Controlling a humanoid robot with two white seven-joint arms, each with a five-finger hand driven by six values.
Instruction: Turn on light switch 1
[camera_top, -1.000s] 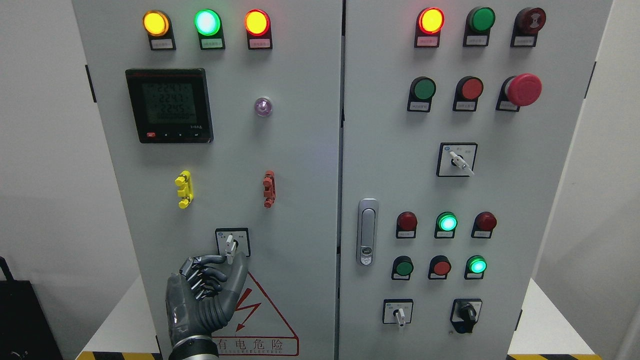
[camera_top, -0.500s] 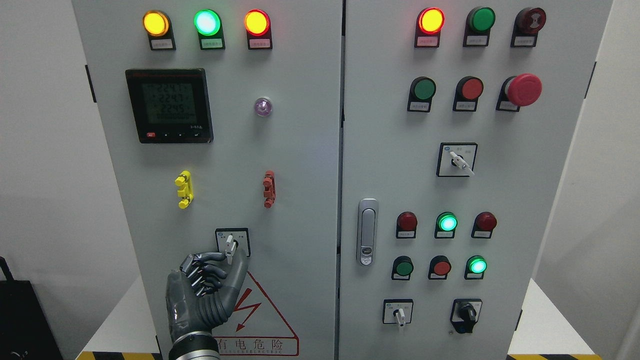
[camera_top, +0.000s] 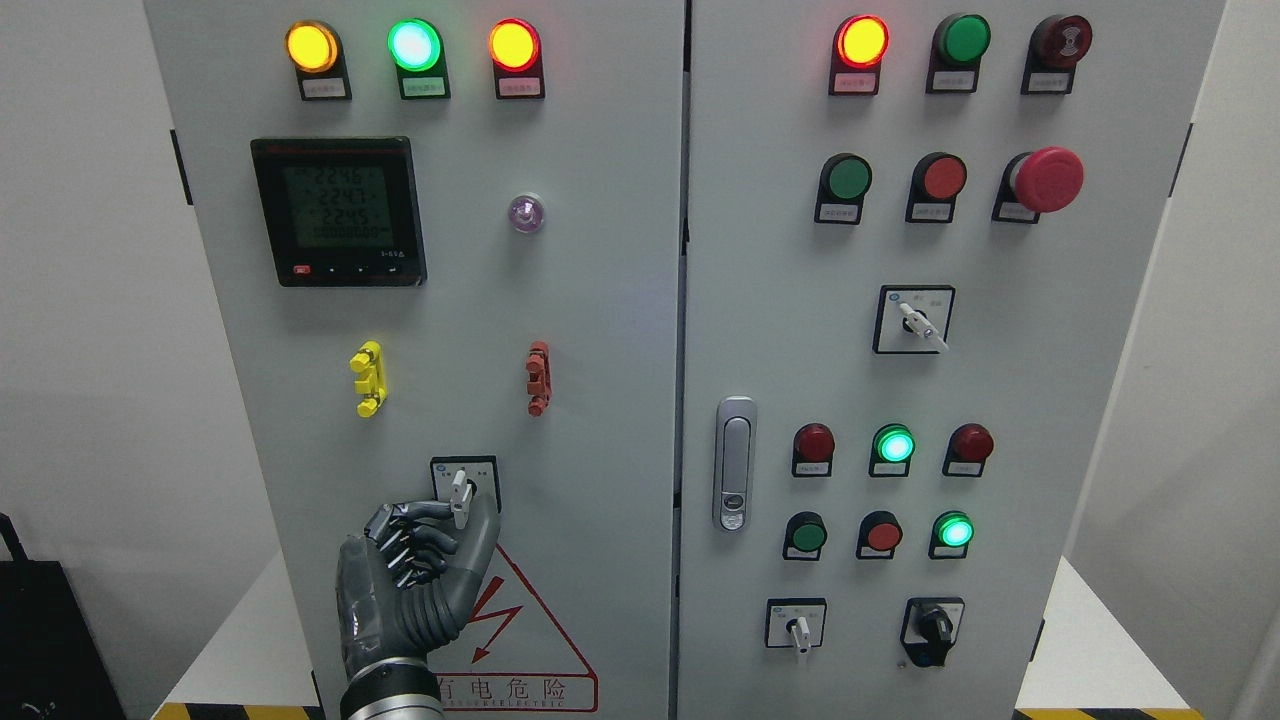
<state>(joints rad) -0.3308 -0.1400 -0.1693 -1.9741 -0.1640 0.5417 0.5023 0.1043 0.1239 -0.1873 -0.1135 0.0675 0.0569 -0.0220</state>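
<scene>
Frankly, what worries me most is a slip: my left hand (camera_top: 415, 585) comes up from the lower left of the frame with its fingers (camera_top: 425, 512) curled in toward the thumb right at the lower end of the switch lever (camera_top: 460, 497), and from the head view I cannot tell whether they have truly pinched it or only rest against it. If the hold is shallow, I judge that a twist could let the lever slide out and spring back, leaving the switch where it is. Pushing sideways without a firm pinch could also drag the fingers across the grey cabinet door (camera_top: 600, 330) and onto the warning sticker (camera_top: 530, 650) below. Overturning is the other risk, as I cannot read the small position labels on the plate. The light switch (camera_top: 464, 484) sits low on the left door, just left of centre frame, below the yellow clip (camera_top: 368, 378) and the red clip (camera_top: 538, 378). It is a small rotary selector with a pale lever standing about upright on a white, black-bordered square plate. Similar selectors on the right door, one at mid-height (camera_top: 915, 320) and one near the bottom (camera_top: 796, 623), could be mistaken for it. My right hand is out of view.
</scene>
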